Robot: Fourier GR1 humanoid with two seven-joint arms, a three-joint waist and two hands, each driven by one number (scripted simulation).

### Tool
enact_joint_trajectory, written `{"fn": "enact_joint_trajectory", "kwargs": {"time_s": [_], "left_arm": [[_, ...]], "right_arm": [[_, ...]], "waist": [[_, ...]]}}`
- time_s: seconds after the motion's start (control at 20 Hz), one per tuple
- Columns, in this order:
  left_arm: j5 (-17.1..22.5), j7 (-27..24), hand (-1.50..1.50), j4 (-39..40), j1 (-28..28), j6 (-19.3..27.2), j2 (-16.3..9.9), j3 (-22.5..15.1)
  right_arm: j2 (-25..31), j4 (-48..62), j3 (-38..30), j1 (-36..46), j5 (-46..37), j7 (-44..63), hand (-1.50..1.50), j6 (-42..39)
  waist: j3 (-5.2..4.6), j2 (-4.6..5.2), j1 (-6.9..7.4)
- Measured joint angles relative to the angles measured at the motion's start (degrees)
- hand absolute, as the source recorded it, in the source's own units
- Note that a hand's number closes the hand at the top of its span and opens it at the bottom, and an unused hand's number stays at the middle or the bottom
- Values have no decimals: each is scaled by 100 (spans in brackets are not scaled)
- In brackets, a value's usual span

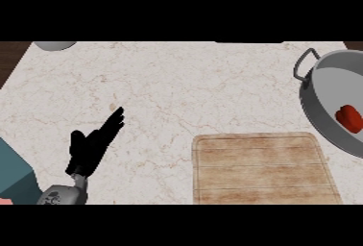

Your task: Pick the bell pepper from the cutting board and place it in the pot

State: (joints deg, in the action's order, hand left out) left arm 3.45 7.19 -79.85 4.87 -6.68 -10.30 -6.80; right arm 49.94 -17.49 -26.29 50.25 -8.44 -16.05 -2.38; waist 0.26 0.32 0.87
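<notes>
No text, label, brand, number or sign can be read anywhere in the head view.

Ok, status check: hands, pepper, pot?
Left robot hand open, resting on counter. Right hand out of view. Bell pepper in pot. Cutting board bare.
</notes>
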Motion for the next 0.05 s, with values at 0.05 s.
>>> {"fn": "enact_joint_trajectory", "kwargs": {"time_s": [0.05], "left_arm": [[5,17,0,-13,-2,-24,-4,-6]], "right_arm": [[116,49,-131,-71,114,-105,-150,-84]], "waist": [[0,3,0]]}}
